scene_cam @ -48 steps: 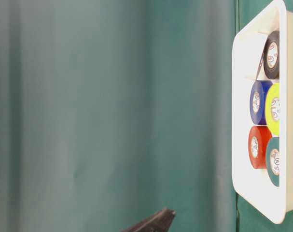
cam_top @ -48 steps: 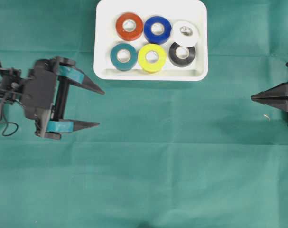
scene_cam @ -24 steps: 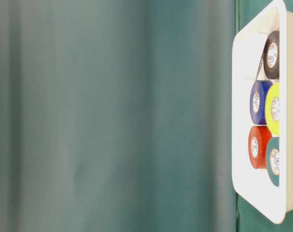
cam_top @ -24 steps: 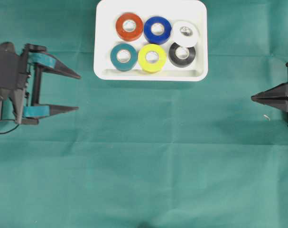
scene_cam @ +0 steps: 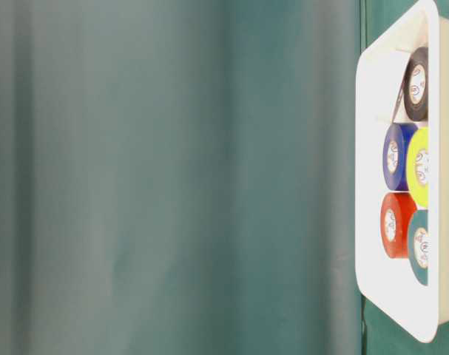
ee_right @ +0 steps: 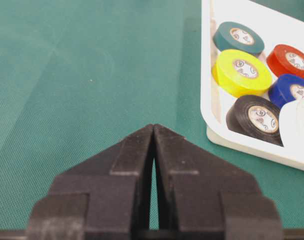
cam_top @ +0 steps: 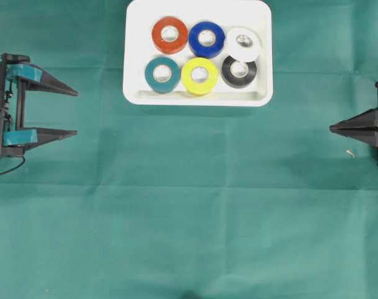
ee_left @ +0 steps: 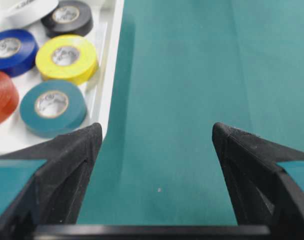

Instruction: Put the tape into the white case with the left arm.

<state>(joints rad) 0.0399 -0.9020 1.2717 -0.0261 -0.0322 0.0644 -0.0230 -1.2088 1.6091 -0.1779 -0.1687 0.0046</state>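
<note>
From my station I count 6 tape rolls inside the white case [cam_top: 263,56], the white one leaning on the black one, the teal roll [cam_top: 162,74] nearest the left pincer [cam_top: 70,112], which is wide open, empty and well apart from the case. The right pincer [cam_top: 333,128] is closed on nothing. My worry: a careless reach could clip the rim and shove the case. The left arm is mostly cut off at the frame edge.

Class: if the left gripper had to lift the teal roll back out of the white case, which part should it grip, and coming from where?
The teal roll lies flat in the white case, touching the yellow roll. Probably best from straight above, one finger of the open left gripper in its centre hole, the other outside on its free left side.
</note>
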